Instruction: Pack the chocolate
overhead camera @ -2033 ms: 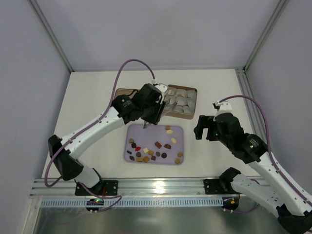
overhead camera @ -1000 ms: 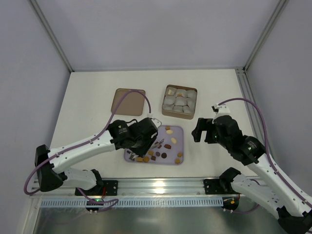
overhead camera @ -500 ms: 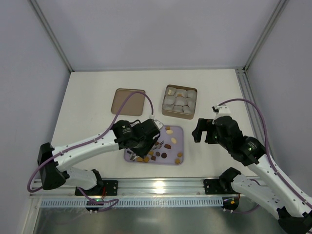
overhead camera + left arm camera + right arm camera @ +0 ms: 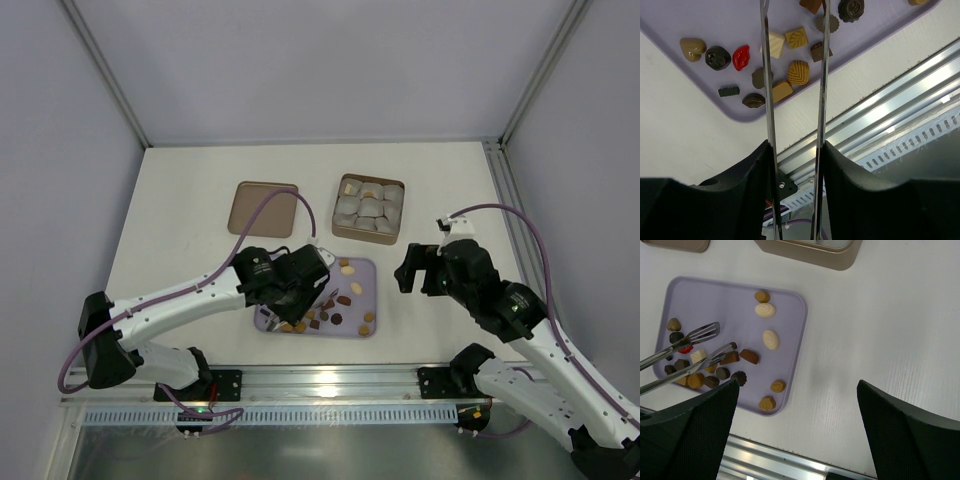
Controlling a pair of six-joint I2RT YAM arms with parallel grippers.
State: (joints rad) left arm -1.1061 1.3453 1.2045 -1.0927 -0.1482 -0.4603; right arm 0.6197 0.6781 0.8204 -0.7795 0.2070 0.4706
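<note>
My left gripper (image 4: 327, 296) hung low over the near-left part of the lilac tray (image 4: 365, 268). Its two long fork-tipped fingers (image 4: 707, 332) were parted about halfway and clamped nothing. Seen from my left wrist, those thin metal fingers ran either side of a cream cube (image 4: 774, 44) and a ribbed tan square (image 4: 796, 37); I could not tell whether either finger touched them. The chocolate (image 4: 771, 339) lay loose on the tray, most of it crowded toward the near-left corner in dark brown, caramel and cream pieces. The one red piece (image 4: 740, 56) sat just beside a dark round one, and two cream ovals and a few tan bits lay apart on the right half. My right gripper (image 4: 797, 385) hovered above the white table (image 4: 180, 200) just right of the tray, jaws spread wide with nothing between them. Beyond the tray stood the tan box (image 4: 368, 179) filled with pale grey cup liners (image 4: 370, 210). A small pale piece seemed to sit in its far-left cup, too small to be sure. The flat brown lid (image 4: 266, 208) lay on the table left of the box, apart from it.
</note>
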